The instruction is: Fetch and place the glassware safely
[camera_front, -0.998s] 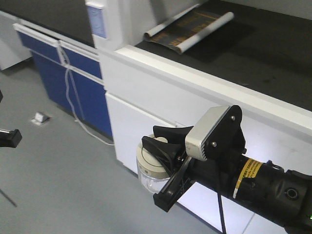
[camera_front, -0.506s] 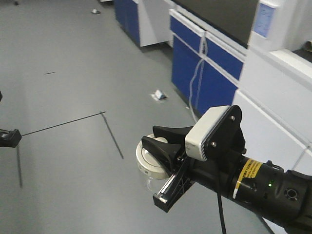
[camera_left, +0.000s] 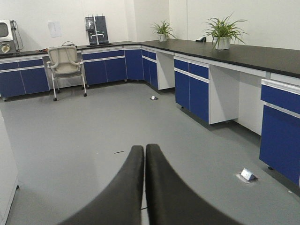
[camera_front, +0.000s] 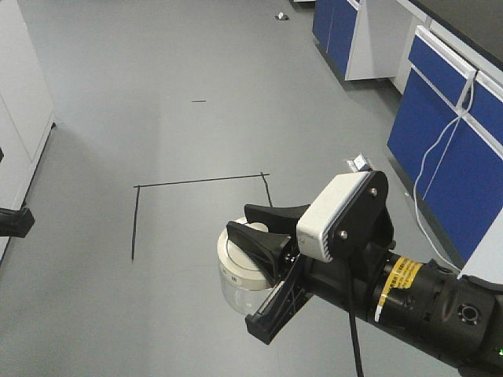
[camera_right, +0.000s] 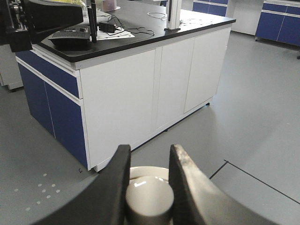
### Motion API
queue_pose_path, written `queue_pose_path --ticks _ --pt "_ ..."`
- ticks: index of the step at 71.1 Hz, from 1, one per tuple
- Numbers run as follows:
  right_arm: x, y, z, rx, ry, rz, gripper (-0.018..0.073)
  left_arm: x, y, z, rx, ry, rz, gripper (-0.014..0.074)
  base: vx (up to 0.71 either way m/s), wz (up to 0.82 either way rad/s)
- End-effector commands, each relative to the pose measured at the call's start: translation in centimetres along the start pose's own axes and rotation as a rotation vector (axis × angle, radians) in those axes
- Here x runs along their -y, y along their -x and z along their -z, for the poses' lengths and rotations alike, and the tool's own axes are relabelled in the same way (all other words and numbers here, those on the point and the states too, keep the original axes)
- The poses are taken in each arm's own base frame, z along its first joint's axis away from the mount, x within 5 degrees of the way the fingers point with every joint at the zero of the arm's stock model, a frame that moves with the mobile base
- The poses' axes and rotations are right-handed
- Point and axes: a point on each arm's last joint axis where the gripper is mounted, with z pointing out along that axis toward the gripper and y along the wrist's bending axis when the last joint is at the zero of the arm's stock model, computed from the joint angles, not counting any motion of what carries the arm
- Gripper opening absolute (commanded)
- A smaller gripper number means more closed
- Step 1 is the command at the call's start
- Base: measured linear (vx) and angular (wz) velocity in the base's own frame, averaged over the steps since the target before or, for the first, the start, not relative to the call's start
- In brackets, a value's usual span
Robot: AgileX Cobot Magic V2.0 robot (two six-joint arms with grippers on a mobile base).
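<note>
Jar knob (camera_right: 149,202) between fingers (camera_right: 190,183); wrist view

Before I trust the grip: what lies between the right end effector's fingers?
Only the lid knob of the glass jar, touching both fingers of the right end effector, in the right wrist view.

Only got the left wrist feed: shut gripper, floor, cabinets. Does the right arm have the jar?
Observer: Yes. The front view shows the right gripper shut on the glass jar, clamping the knob on its cream lid.
Operator: What's under it?
Observer: Only grey floor, with a black tape corner marked beyond the jar.
Operator: Anything ahead of the right wrist?
Observer: A white-fronted bench with a black worktop stands across the floor from it.
</note>
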Motion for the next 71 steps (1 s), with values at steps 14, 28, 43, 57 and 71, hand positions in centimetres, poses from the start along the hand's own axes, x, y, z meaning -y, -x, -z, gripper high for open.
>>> queue_pose_path --ticks 14,28,43,57,71 --pt "-0.04 2.53 0.45 0.156 0.012 0.005 -0.0004 -0.02 1.63 -0.04 0.105 -0.003 0.011 -0.0007 0.05 0.08" --pt "-0.04 2.53 0.45 0.156 0.012 0.005 -0.0004 -0.02 1.63 -0.04 0.105 -0.003 0.011 -0.0007 0.12 0.15" --pt "-0.04 2.53 0.45 0.156 0.012 0.005 -0.0004 -0.02 1.63 -0.04 0.105 -0.003 0.011 -0.0007 0.21 0.14" --pt "-0.04 2.53 0.45 0.156 0.012 0.005 -0.0004 -0.02 1.66 -0.02 0.106 -0.003 0.011 -0.0007 0.33 0.06" --pt "-0.04 2.53 0.45 0.156 0.012 0.005 -0.0004 -0.02 1.66 -0.02 0.106 -0.003 0.011 -0.0007 0.42 -0.01"
